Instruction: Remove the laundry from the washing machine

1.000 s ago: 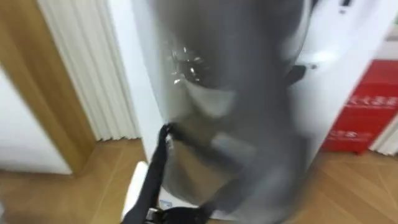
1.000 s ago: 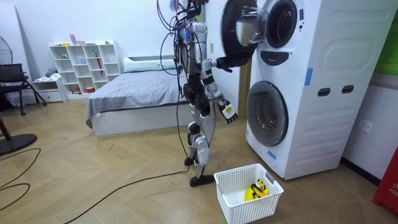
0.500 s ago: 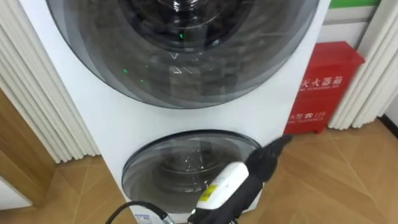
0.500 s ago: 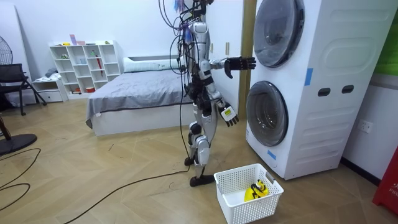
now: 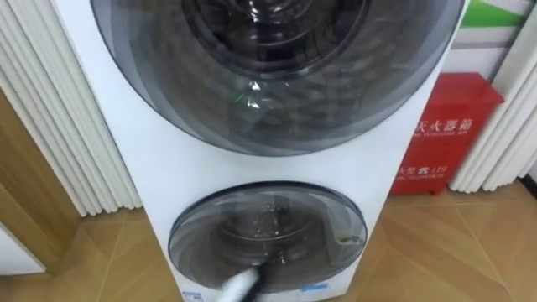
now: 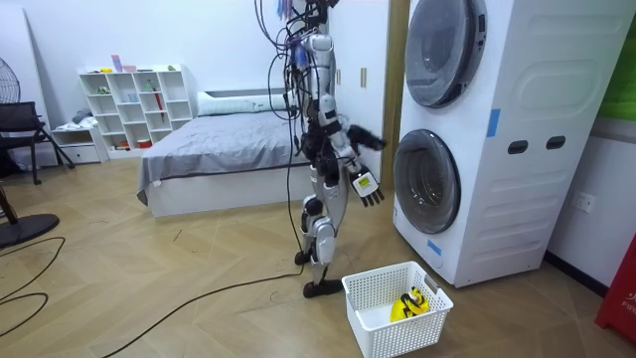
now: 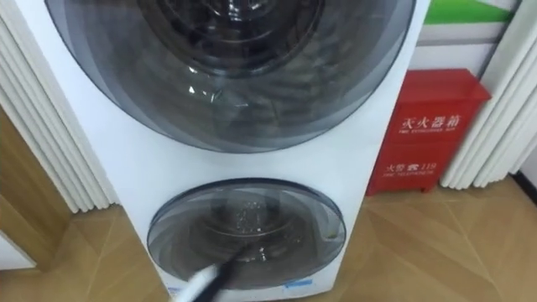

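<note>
Stacked washing machines [image 6: 517,119], doors closed, face the standing robot. A white basket [image 6: 378,333] on the floor [image 6: 199,298] holds a bunched yellow garment [image 6: 409,305], long axis unclear. Right hand [image 6: 368,187] hangs slack-fingered, empty; left hand [image 6: 370,137] fingers: cannot tell.

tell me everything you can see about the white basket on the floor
The basket is white, rectangular and open-topped, its walls a grid of small holes, plastic by the look. It stands upright on the wooden floor, close by the foot of the stacked washing machines, set at an angle to them. Inside lies a yellow item with dark marks.
</note>
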